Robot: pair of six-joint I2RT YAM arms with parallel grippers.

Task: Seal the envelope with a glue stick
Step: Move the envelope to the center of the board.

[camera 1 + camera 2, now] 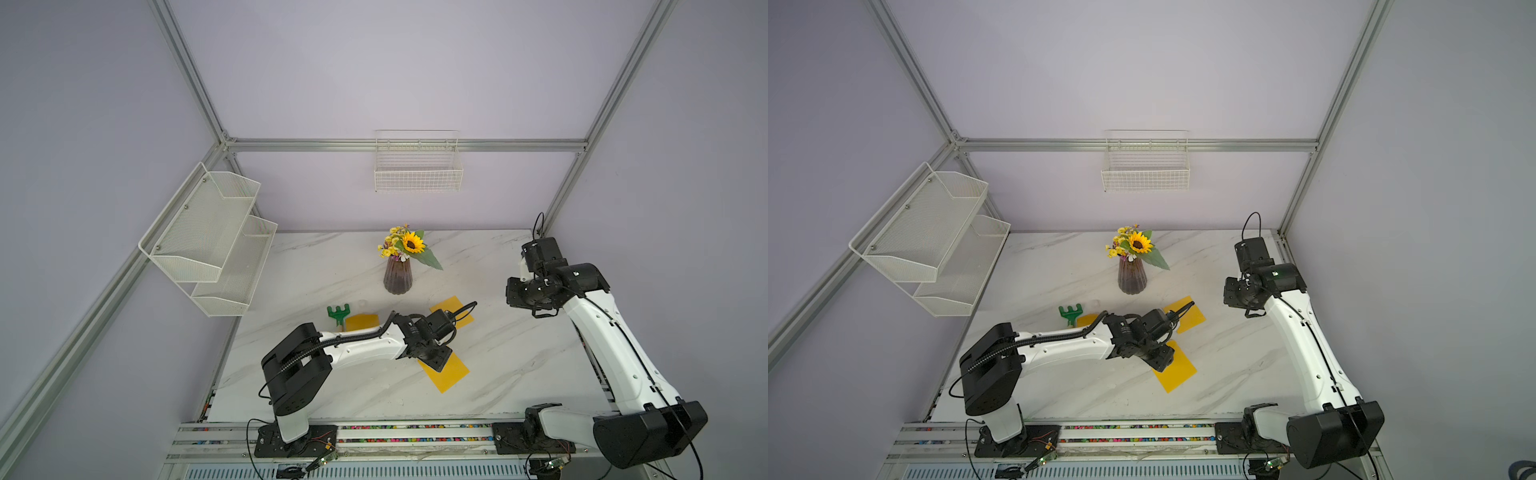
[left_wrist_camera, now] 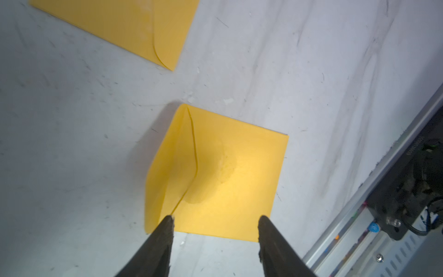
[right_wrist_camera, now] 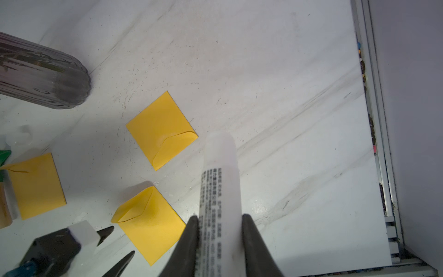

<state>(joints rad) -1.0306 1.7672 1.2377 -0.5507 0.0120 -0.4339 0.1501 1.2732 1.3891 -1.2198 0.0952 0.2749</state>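
The yellow envelope (image 1: 451, 374) (image 2: 227, 179) lies near the table's front middle. Its flap is folded over, with the flap edge standing slightly off the paper and a glossy smear beside it. My left gripper (image 2: 215, 220) hangs open just above one edge of the envelope with nothing between its fingers. It also shows beside the envelope (image 3: 151, 230) in the right wrist view. My right gripper (image 3: 220, 217) is shut on the glue stick (image 3: 219, 167), a white tube with grey print. The right gripper is raised at the back right, away from the envelope.
Two more yellow envelopes lie on the marble table, one behind (image 1: 446, 306) and one by the green toy rake (image 1: 338, 313) at the left (image 1: 361, 322). A ribbed vase of flowers (image 1: 398, 276) stands at the back. Wire shelves (image 1: 212, 241) hang on the left wall.
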